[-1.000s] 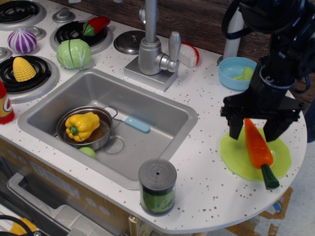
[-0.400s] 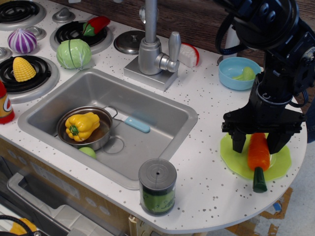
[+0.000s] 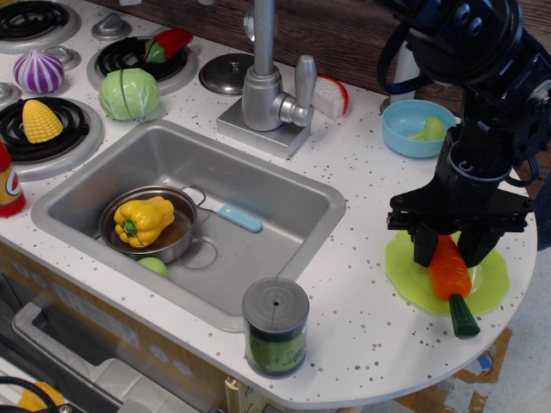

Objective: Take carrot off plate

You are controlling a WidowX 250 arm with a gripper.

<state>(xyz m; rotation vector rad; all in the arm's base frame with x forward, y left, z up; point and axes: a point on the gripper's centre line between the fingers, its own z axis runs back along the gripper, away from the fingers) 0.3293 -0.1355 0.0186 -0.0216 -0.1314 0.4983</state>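
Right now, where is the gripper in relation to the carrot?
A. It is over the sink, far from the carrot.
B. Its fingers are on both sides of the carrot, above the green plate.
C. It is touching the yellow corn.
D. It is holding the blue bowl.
B: the gripper has one dark finger on each side of the carrot, over the plate.
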